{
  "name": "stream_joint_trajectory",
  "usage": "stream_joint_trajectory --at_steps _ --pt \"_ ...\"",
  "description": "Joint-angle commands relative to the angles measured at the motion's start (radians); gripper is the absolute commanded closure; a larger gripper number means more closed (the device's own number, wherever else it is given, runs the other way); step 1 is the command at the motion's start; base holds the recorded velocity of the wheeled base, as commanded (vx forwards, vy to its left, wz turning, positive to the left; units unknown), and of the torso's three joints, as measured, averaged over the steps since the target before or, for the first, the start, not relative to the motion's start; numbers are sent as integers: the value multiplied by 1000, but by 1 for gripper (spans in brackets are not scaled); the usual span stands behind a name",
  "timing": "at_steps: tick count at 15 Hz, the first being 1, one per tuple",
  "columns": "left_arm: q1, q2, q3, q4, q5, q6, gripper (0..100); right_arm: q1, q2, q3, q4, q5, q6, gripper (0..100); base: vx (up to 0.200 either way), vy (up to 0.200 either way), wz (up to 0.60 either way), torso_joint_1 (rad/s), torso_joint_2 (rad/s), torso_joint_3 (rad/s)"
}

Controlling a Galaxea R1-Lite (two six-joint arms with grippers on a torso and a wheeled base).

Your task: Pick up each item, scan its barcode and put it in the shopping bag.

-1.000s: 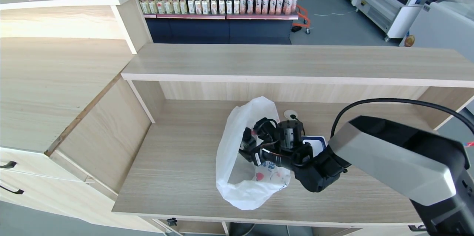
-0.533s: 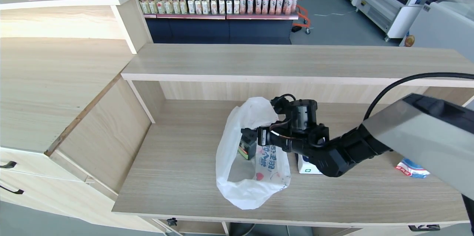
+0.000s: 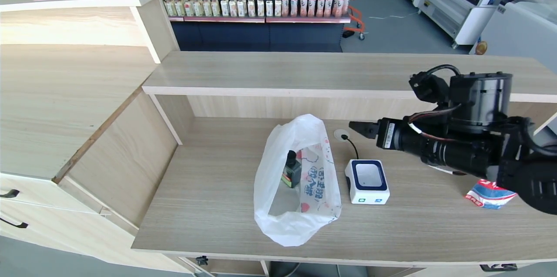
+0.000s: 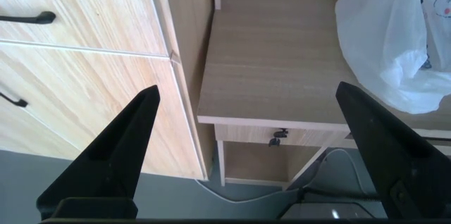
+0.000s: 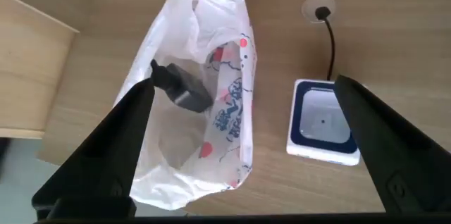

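A white plastic shopping bag [image 3: 300, 220] [image 5: 211, 13] [image 4: 394, 34] stands open on the wooden counter [image 3: 209, 198]. A dark bottle [image 3: 291, 171] [image 5: 180, 89] with a red and green label rests inside it. To its right sits the white barcode scanner [image 3: 367, 180] [image 5: 324, 122] with a blue-rimmed window. My right gripper [image 3: 360, 129] [image 5: 243, 86] hangs open and empty above the scanner, right of the bag. A blue, red and white packet [image 3: 489, 194] lies at the counter's right, partly behind the right arm. My left gripper [image 4: 246, 94] is open and empty off the counter's front left corner.
A raised wooden shelf [image 3: 348, 72] runs along the back of the counter. The scanner's cable goes to a round port [image 3: 340, 134] behind it. A cabinet with black-handled drawers [image 4: 77, 62] stands to the left of the counter.
My right gripper let go of the dark bottle inside the bag, then pulled out and drew back up and to the right. The bottle stays in the bag.
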Motion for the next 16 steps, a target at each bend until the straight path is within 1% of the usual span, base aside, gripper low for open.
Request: stream_joint_trajectory --at_steps 1,2,4,5,6,7,8,10,11,12,13,15,16 --pt "0 0 0 0 -1 0 0 -79 -439 305 174 -121 -83 0 0 0 0 0 0 0" --pt "0 0 0 0 -1 0 0 -88 -533 413 180 -161 -85 0 0 0 0 0 0 0" --pt "0 0 0 0 -1 0 0 -88 -694 565 190 -189 -85 0 0 0 0 0 0 0" --pt "0 0 0 0 1 0 0 -89 -778 612 234 -199 -85 0 0 0 0 0 0 0" --pt "0 0 0 0 1 0 0 -89 -864 641 309 -230 -83 0 0 0 0 0 0 0" --pt "0 0 0 0 1 0 0 -89 -878 644 320 -233 -83 0 0 0 0 0 0 0" --pt "0 0 0 0 1 0 0 -99 -1059 692 453 -276 -83 0 0 0 0 0 0 0" --pt "0 0 0 0 -1 0 0 -126 -1245 715 599 -316 -88 0 0 0 0 0 0 0" --pt "0 0 0 0 1 0 0 -145 -1301 710 661 -333 -99 0 0 0 0 0 0 0" --pt "0 0 0 0 1 0 0 -220 -1409 664 816 -339 -143 0 0 0 0 0 0 0" --pt "0 0 0 0 1 0 0 -270 -1443 641 872 -334 -160 0 0 0 0 0 0 0" --pt "0 0 0 0 1 0 0 -336 -1504 655 888 -333 -162 0 0 0 0 0 0 0" --pt "0 0 0 0 1 0 0 -339 -1538 669 883 -322 -160 0 0 0 0 0 0 0"
